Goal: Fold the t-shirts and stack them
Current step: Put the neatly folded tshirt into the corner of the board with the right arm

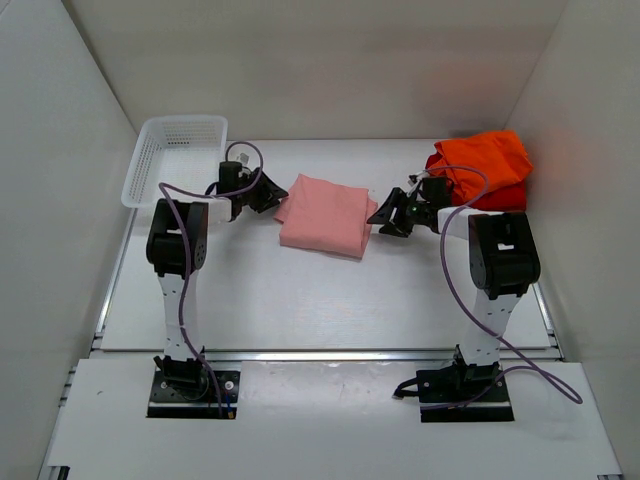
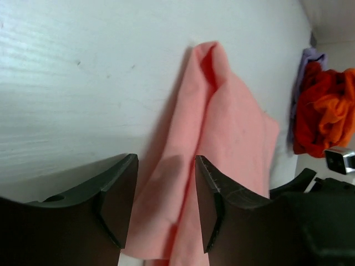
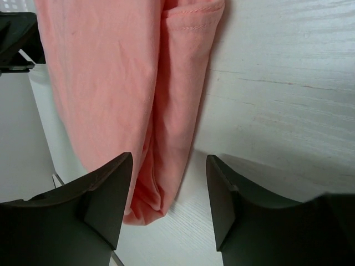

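White tabletop [image 1: 250,300] carries the salmon-pink t-shirt [image 1: 325,215] part-folded at its middle, left gripper [image 1: 268,196] and right gripper [image 1: 384,220] at its side edges, jaws parted and empty (orange and red t-shirts [image 1: 480,165] heaped far right), so next, I'd guess, both must pinch those edges

Overhead, both close wrist views share t-shirt [image 1: 325,215]

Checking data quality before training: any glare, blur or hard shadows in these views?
Top view: even, soft light, no glare, pink shirt sharp. Left wrist: left fingers dark, casting a shadow on the shirt; orange pile far right looks soft. Right wrist: shirt crisp, right fingers dark, soft shadow on the table.
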Action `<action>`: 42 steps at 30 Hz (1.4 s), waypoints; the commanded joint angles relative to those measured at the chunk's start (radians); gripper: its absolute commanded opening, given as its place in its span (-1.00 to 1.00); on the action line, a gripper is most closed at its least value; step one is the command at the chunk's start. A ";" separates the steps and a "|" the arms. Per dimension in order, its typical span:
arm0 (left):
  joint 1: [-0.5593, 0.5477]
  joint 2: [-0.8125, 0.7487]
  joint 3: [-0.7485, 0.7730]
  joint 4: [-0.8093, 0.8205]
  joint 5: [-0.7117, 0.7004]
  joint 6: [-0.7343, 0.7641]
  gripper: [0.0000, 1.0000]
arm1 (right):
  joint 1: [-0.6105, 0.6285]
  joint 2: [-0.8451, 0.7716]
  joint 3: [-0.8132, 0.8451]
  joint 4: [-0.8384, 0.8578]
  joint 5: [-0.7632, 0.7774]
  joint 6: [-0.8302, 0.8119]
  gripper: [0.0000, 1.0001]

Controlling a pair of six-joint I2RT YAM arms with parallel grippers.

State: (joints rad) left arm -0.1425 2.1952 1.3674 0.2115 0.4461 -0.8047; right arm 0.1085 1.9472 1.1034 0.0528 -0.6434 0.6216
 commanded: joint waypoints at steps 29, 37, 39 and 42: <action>-0.095 -0.009 -0.112 0.015 0.141 -0.027 -0.01 | 0.072 0.147 0.170 -0.041 -0.055 0.044 0.98; -0.069 -0.063 -0.228 0.066 0.154 -0.042 -0.02 | 0.109 0.255 0.228 0.063 -0.188 0.111 -0.20; -0.063 -0.071 -0.225 0.057 0.166 -0.041 0.00 | 0.102 0.292 0.227 0.105 -0.240 0.141 -1.00; -0.032 -0.130 -0.244 0.072 0.178 -0.048 -0.01 | 0.089 0.286 0.268 0.029 -0.262 0.054 -1.00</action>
State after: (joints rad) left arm -0.1974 2.1422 1.1622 0.3233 0.6216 -0.8692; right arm 0.2008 2.2276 1.3308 0.1177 -0.8627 0.7349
